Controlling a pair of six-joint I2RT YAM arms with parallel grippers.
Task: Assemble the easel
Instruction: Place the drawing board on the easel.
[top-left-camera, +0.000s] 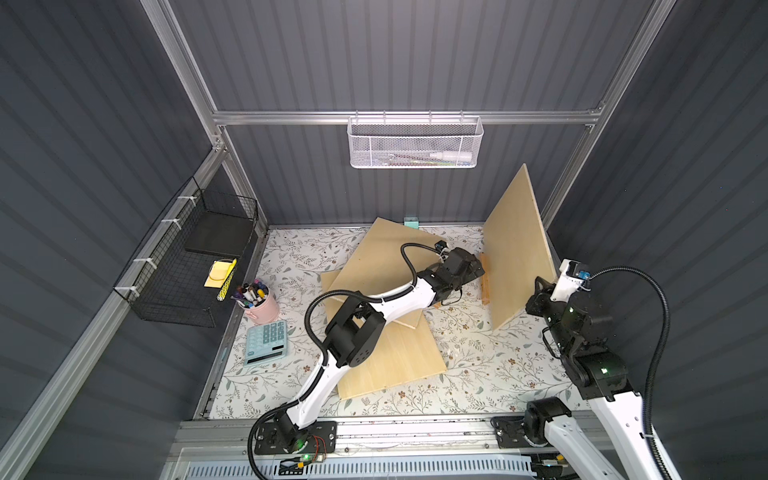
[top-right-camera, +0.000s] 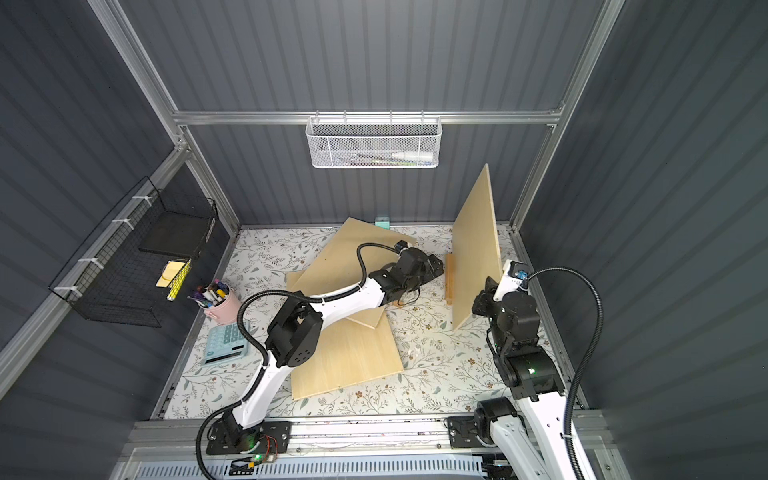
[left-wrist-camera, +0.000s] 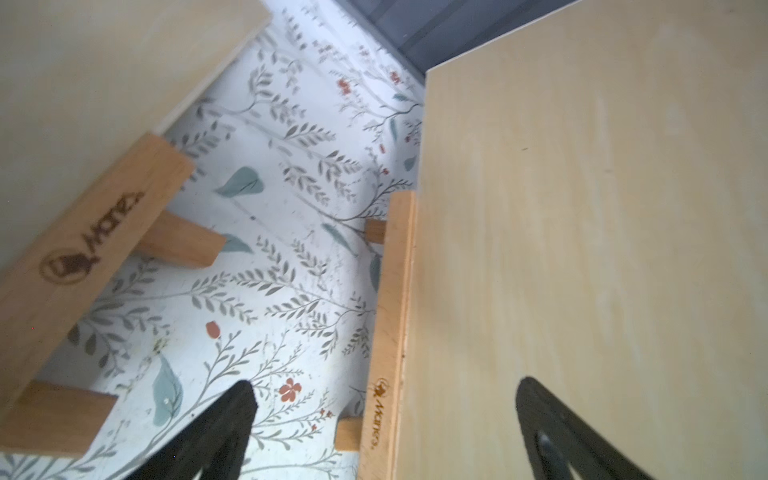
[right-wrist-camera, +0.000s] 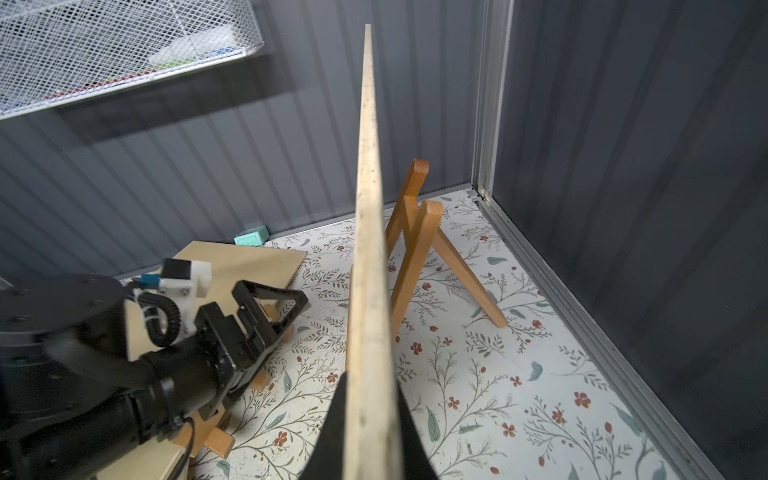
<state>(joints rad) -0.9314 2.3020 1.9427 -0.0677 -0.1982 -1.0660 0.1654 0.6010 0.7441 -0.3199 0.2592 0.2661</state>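
On the floral mat (top-left-camera: 478, 361) stands a thin plywood panel (top-left-camera: 517, 249).

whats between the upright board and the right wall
The wooden easel frame, standing on the floral mat behind the upright board; right wrist view shows it.

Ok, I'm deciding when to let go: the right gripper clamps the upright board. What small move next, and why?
Probably tip the board back with the right gripper until it leans on the easel. Its lower edge already sits behind the ledge, the left gripper is open and holds nothing, and I cannot tell whether the board touches the easel yet.
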